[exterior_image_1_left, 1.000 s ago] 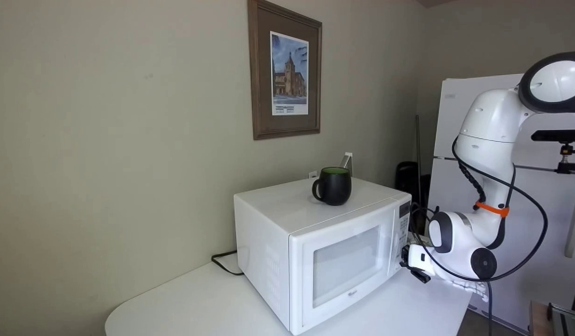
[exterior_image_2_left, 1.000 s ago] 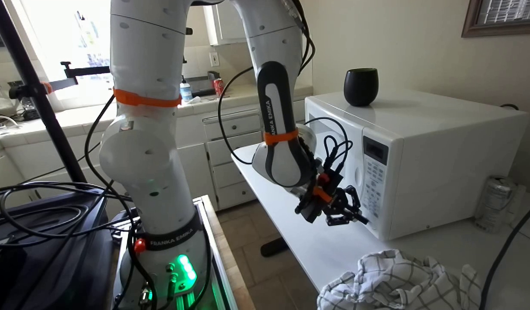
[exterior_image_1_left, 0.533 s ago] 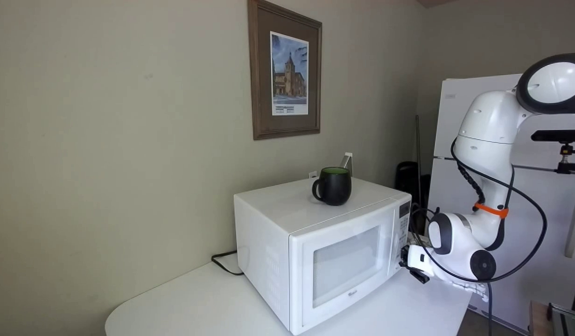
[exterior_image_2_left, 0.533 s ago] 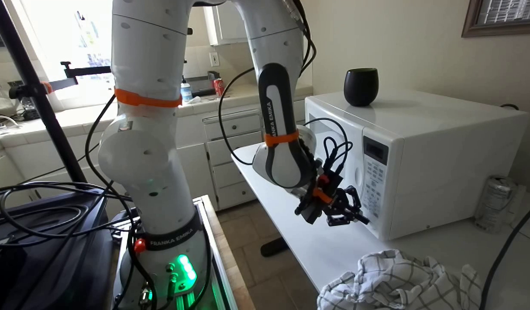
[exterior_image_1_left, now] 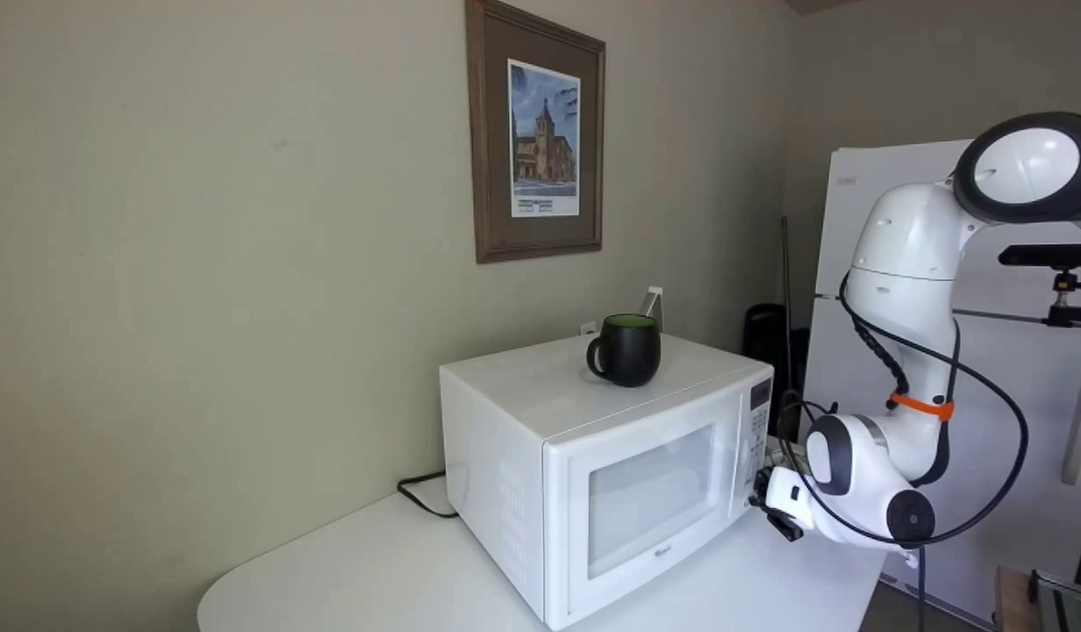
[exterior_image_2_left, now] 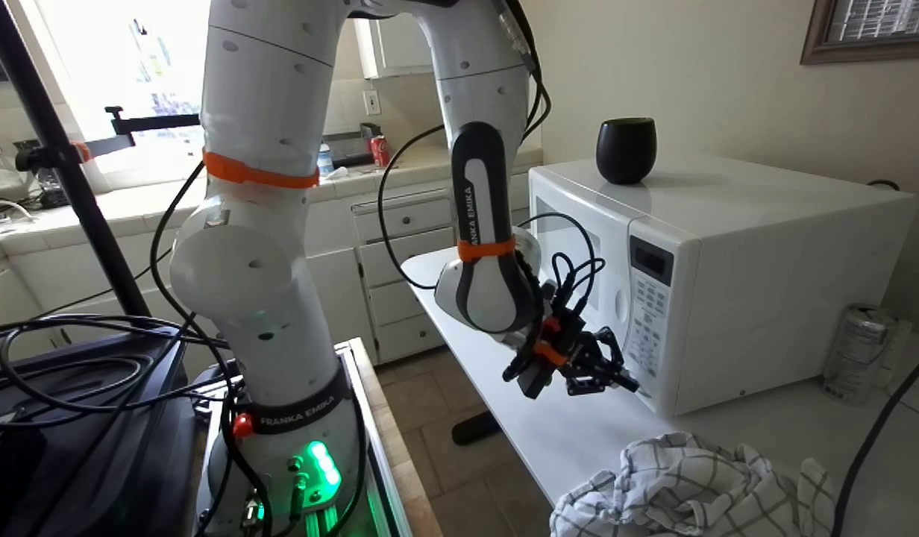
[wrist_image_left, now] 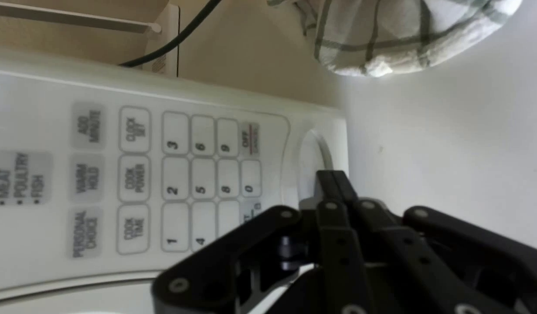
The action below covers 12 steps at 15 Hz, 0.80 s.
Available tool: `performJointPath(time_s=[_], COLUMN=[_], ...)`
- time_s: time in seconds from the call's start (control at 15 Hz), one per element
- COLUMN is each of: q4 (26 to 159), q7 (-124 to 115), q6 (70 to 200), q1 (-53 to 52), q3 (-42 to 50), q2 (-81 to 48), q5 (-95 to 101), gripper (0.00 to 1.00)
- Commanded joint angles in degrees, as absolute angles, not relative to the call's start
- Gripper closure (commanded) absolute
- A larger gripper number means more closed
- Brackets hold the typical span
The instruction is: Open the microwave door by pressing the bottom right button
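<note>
**Poised for the press, not opened yet**

Carrying the job: white surface (exterior_image_1_left: 374,562), smooth, rounded off at one end; likely picked to put the controls within reach.

Upright on it: microwave (exterior_image_2_left: 735,291), boxy, hard white shell with a slight sheen. Presumably faced so as to offer its button side.

Across most of its front: microwave door (exterior_image_1_left: 650,505), white-framed, gently bowed, greyish-windowed. Flush, closed, so probably latched.

On the surface near the control end, apart from the microwave: checked cloth (exterior_image_2_left: 691,492), soft, crumpled. No obvious role.

Down the right of the front: control strip (exterior_image_2_left: 651,313), flat, printed with numbers and labels.

At the foot of the strip: hand (wrist_image_left: 332,176), black, jointed, hard-looking. Narrow, tips together, holding nothing; likely set that way to work as one stiff poker.

On top of the microwave: black mug (exterior_image_1_left: 633,353), upright, round-bellied, green inside. Probably there to sit out of the door's swing.

Smallest: bottom-right button (wrist_image_left: 311,157), rounded, pale, smooth, partly hidden behind the hand in the wrist view. Cannot tell whether touching or just short. Next, most likely: a straight push in; watch for sliding off the curved rim.
</note>
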<state>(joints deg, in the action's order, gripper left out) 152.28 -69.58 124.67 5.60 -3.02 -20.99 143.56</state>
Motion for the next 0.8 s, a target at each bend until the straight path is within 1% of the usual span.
performJointPath(time_s=[0.0,0.07,0.33,0.73], q4=[149.7,150.1,152.1,152.4], q7=[-74.0,-75.6,-79.4,-87.1], q6=[118.9,117.3,111.7,108.4], q1=[5.2,0.9,-6.9,-22.8], q3=[-5.0,-1.3,4.7,17.9], q2=[-25.1,-25.2,-25.3,-29.5], q5=[144.4,144.4,144.3,144.3], gripper=[1.0,1.0,1.0,1.0])
